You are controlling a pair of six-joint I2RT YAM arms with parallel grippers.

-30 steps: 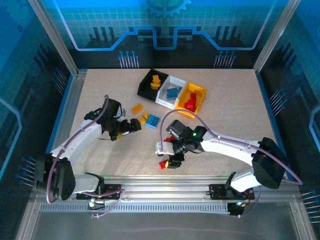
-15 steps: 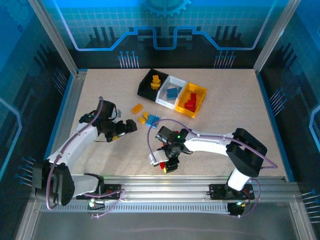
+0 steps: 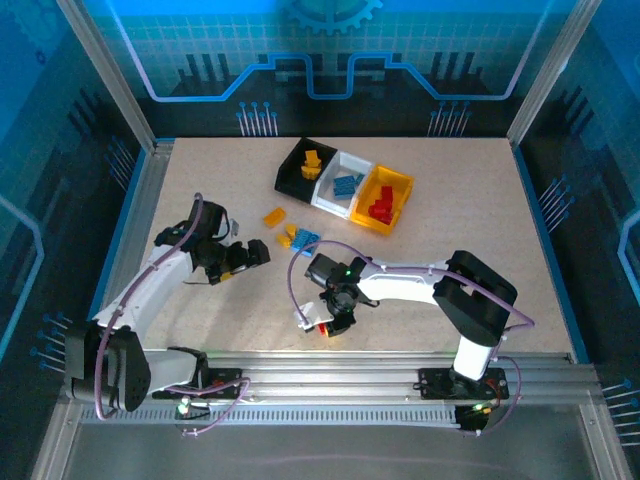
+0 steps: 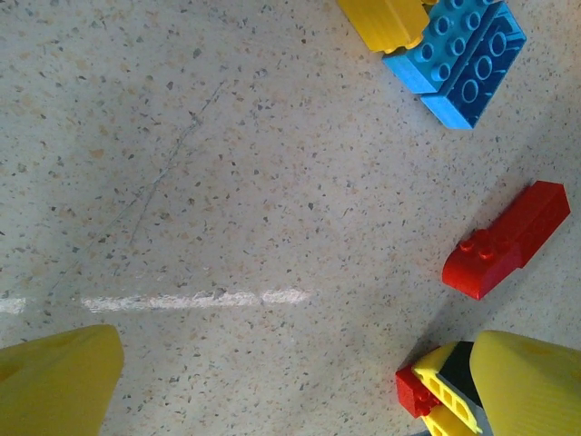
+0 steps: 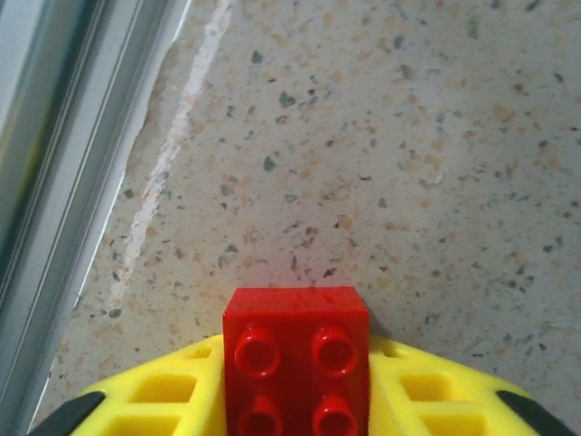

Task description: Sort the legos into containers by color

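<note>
We see the right claw low over the desk, well in front of the row of bins, clamped on a red lego whose studs face its camera. The left claw hangs in front and to the left of the bins, its fingers spread wide apart and holding nothing. Near the bins' front lie a blue lego touching an orange-yellow lego, and a second orange lego. A loose red lego lies farther from them. The black bin holds orange bricks, the white bin blue bricks, and the yellow bin red bricks.
</note>
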